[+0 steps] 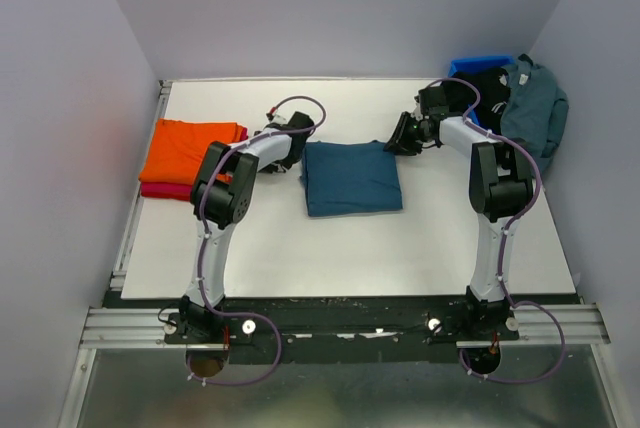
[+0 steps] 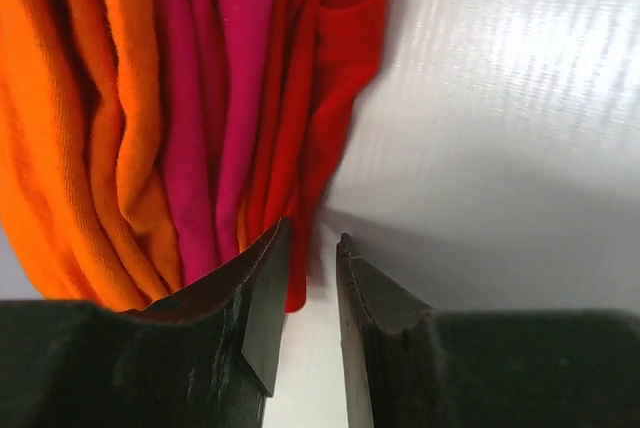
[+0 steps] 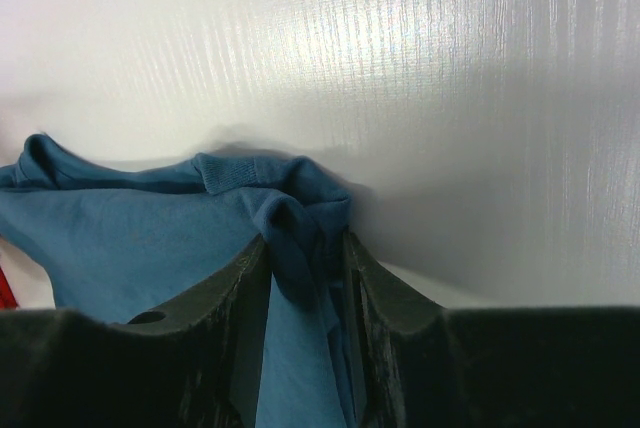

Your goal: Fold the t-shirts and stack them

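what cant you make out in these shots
- Top view: crimson shirt mostly hidden under orange shirt.
- Top view: blue bin largely covered by black shirt and grey-blue shirt.
- Left wrist view: whether left gripper pinches the red cloth; its own finger hides the contact.
- Right wrist view: teal shirt cut off by the frame and right gripper, which clamps it.

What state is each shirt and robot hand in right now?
teal shirt: folded flat, corner pinched.
orange shirt: folded, top of stack.
red shirt: folded, under the orange one.
black shirt: unfolded, heaped at the blue bin.
grey-blue shirt: unfolded, beside the bin.
right hand: shut on the teal shirt.
left hand: nearly shut by the stack; grip unclear.
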Robot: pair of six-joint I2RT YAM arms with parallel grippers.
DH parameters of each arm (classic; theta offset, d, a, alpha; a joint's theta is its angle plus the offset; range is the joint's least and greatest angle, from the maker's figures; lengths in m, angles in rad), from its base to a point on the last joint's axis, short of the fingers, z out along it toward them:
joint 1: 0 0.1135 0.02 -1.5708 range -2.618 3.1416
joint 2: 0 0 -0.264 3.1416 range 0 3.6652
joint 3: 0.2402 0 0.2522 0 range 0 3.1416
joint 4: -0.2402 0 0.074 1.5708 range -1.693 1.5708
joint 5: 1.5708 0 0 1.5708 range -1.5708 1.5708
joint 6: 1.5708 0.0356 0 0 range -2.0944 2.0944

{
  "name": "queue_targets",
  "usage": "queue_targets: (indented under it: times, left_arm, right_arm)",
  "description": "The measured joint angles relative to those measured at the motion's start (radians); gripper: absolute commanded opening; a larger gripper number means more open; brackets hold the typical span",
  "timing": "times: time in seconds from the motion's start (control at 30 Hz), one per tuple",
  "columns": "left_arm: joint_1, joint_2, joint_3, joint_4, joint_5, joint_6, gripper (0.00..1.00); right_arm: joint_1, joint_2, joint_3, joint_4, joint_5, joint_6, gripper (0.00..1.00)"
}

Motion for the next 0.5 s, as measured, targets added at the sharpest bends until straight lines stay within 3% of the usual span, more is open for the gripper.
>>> queue_targets:
  times: [0.5]
  left_arm:
    - [0.010, 0.001, -0.021, 0.015, -0.056, 0.005, 0.43]
  right_arm:
    - [0.000, 0.000, 0.000, 0.000, 0.000, 0.000, 0.41]
